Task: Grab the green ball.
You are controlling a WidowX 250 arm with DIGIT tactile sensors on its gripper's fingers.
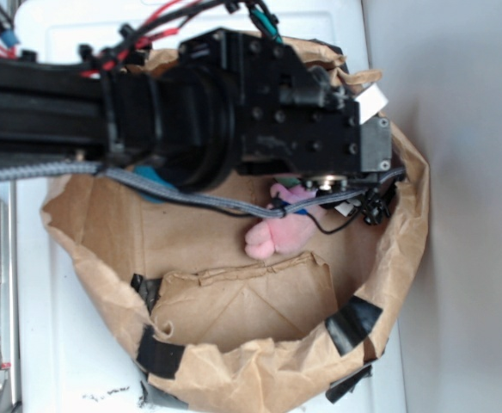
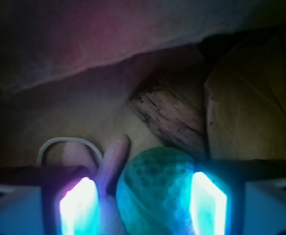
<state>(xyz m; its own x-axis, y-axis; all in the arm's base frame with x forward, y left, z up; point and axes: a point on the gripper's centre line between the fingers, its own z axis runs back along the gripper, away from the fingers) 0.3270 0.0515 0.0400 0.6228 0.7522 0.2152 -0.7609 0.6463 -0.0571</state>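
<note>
In the wrist view the green ball (image 2: pixel 157 188), mint-green and dimpled, sits between the two lit fingers of my gripper (image 2: pixel 143 198). It lies close against the right finger (image 2: pixel 209 205). A gap remains at the left finger (image 2: pixel 79 208), where a pink part of the plush bunny (image 2: pixel 111 161) lies. The jaws stand apart on either side of the ball. In the exterior view the gripper is down inside the paper bag, hidden under the black wrist (image 1: pixel 320 129), and only a sliver of the ball shows.
The brown paper bag (image 1: pixel 234 361) with black tape patches surrounds everything. The pink bunny (image 1: pixel 277 231) lies just below the wrist. A bit of a blue thing (image 1: pixel 152 176) shows under the arm. A brown speckled piece (image 2: pixel 167 117) lies beyond the ball.
</note>
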